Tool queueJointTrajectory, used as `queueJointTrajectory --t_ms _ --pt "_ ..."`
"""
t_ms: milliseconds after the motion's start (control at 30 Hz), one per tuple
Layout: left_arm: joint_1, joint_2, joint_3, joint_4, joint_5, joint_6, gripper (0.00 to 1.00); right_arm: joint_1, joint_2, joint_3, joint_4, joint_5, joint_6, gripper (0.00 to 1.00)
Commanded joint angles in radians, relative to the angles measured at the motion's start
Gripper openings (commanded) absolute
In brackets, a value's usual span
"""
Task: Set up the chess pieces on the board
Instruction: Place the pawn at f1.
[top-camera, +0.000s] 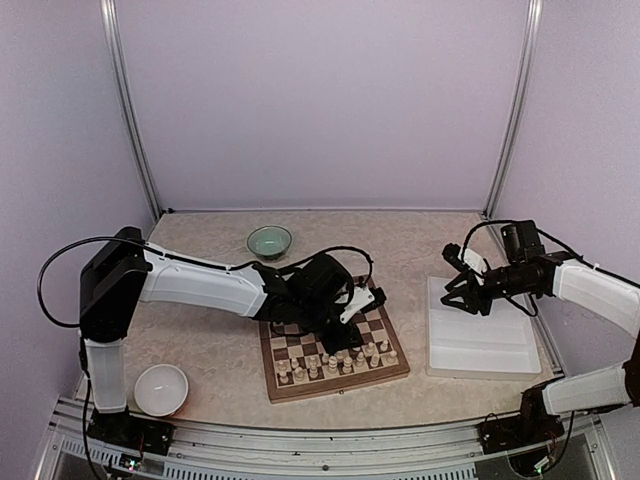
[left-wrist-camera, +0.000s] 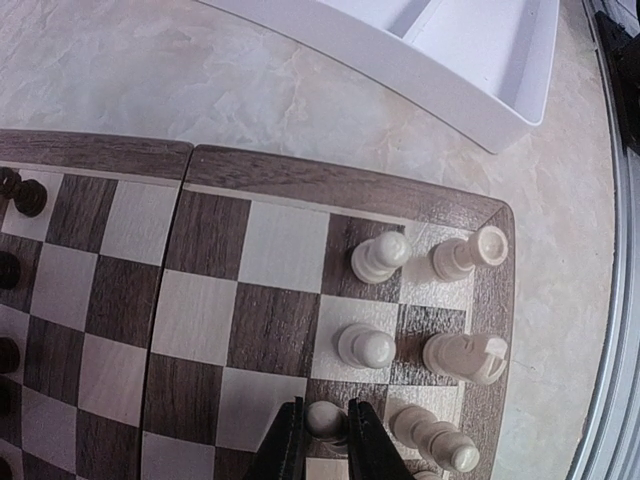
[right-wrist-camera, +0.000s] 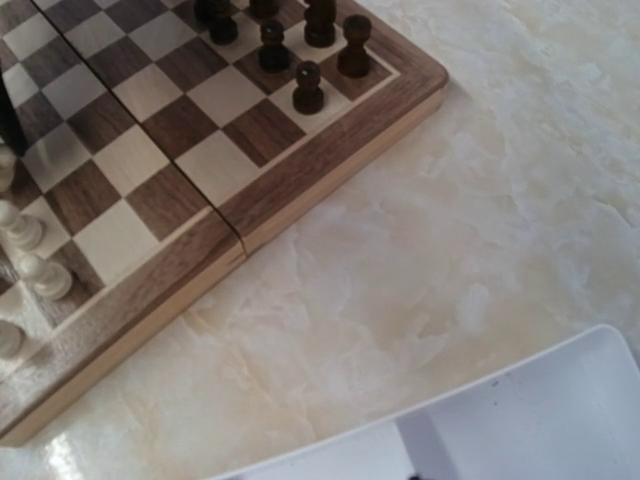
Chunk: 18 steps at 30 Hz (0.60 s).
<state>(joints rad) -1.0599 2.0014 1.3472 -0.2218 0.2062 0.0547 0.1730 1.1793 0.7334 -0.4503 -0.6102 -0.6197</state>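
L hand (left-wrist-camera: 324, 408) on cream pawn (left-wrist-camera: 325, 422) w/ neighbours (left-wrist-camera: 365, 347) close; tray (left-wrist-camera: 440, 100) beyond board (left-wrist-camera: 330, 185)

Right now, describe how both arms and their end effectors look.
Both arms are white shells with black joints. The left arm trails a loose black cable off its shoulder; the right arm has one arching over its wrist. The left end effector has two slim, tapered black fingers; the right end effector is black too.

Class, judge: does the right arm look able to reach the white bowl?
Probably not: the white bowl sits far beyond the board, and the left arm stretches over the board in the way.
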Motion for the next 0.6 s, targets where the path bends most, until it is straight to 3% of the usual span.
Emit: queueJointTrajectory --t_ms 0,567 --pt "-0.001 0.025 0.035 -0.015 0.018 0.017 0.17 -0.013 0.009 -0.014 0.009 -0.016 -0.009 0.37" --pt "-0.007 0.021 0.03 -0.026 0.017 0.014 0.19 -0.013 0.009 -0.014 0.007 -0.019 -0.011 0.37"
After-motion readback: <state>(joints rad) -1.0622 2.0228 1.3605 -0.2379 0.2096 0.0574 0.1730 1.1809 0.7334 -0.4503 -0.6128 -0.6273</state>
